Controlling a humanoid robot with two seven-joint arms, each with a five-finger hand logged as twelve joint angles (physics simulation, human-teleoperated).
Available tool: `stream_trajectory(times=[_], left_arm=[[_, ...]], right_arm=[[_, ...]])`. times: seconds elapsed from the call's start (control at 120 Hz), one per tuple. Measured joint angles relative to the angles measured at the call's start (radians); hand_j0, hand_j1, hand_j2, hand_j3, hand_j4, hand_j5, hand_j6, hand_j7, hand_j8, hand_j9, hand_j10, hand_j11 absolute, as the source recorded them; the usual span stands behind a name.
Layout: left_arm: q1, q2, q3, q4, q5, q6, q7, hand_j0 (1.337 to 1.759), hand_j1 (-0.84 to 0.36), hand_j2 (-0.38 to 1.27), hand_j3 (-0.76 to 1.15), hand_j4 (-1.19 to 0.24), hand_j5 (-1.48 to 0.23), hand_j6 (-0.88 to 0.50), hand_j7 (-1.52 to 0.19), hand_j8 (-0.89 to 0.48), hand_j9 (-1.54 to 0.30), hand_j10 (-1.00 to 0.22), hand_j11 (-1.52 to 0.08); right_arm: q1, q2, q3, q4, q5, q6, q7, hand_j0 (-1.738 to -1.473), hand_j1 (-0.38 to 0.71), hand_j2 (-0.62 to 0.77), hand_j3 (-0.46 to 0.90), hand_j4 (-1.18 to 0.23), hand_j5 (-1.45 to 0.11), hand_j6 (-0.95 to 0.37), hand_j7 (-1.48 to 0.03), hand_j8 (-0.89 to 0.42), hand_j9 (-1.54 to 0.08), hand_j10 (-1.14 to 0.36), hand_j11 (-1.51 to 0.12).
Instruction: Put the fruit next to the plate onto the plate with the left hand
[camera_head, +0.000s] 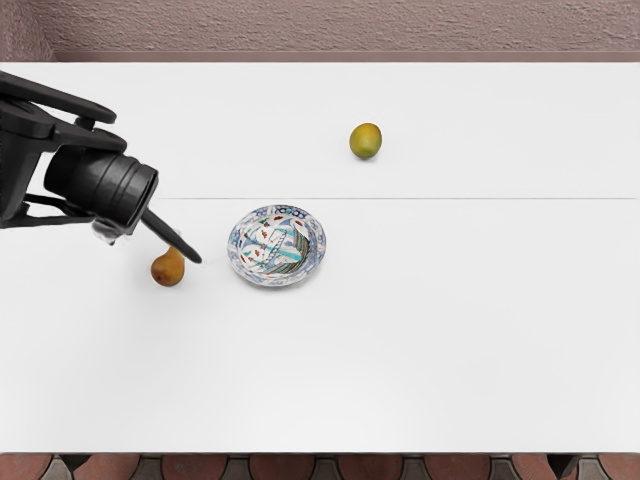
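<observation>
Nothing is placed yet: the orange-brown pear-shaped fruit (168, 269) lies on the white table (450, 330) toward its left edge, near the patterned ceramic plate (277, 246) but outside it, with the black left hand (160, 232) just above it, its grasp impossible to tell, so gripping and carrying remain.

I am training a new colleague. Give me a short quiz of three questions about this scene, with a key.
1. True or false: the orange-brown pear-shaped fruit lies on the patterned ceramic plate.
2. Which is nearer the plate? A) the pear-shaped fruit B) the round yellow-green fruit
3. Fill in: the black left hand is beside the ____ fruit.
Key: 1 false; 2 A; 3 pear-shaped.
</observation>
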Motion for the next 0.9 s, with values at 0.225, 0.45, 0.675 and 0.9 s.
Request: stream_trajectory(times=[0.225, 0.45, 0.675, 0.9], left_arm=[[-0.039, -0.064, 0.078, 0.039, -0.078, 0.000, 0.000, 1.658, 0.34, 0.00, 0.00, 0.00, 0.00, 0.00, 0.00, 0.00, 0.00, 0.00, 0.00], [-0.041, -0.140, 0.087, 0.046, -0.105, 0.000, 0.001, 1.658, 0.34, 0.00, 0.00, 0.00, -0.01, 0.00, -0.01, 0.00, -0.01, 0.00, -0.01], [-0.036, -0.201, 0.093, 0.073, -0.118, 0.000, 0.003, 1.658, 0.34, 0.00, 0.00, -0.01, -0.01, -0.01, -0.01, -0.01, -0.01, -0.01, -0.01], [-0.028, -0.226, 0.103, 0.089, -0.130, 0.000, 0.012, 1.658, 0.24, 0.02, 0.00, -0.09, -0.11, -0.09, -0.11, -0.09, -0.11, -0.09, -0.11]], right_arm=[[0.000, 0.000, 0.000, 0.000, 0.000, 0.000, 0.000, -1.658, -0.33, 0.00, 0.00, -0.01, -0.02, -0.01, -0.02, -0.01, -0.02, -0.01, -0.02], [0.000, 0.000, 0.000, 0.000, 0.000, 0.000, 0.000, -1.658, -0.33, 0.00, 0.00, -0.01, -0.02, -0.01, -0.02, -0.01, -0.02, -0.01, -0.02], [0.000, 0.000, 0.000, 0.000, 0.000, 0.000, 0.000, -1.658, -0.33, 0.00, 0.00, -0.01, -0.02, -0.01, -0.02, -0.01, -0.02, -0.01, -0.02], [0.000, 0.000, 0.000, 0.000, 0.000, 0.000, 0.000, -1.658, -0.33, 0.00, 0.00, -0.01, -0.02, -0.01, -0.02, -0.01, -0.02, -0.01, -0.02]])
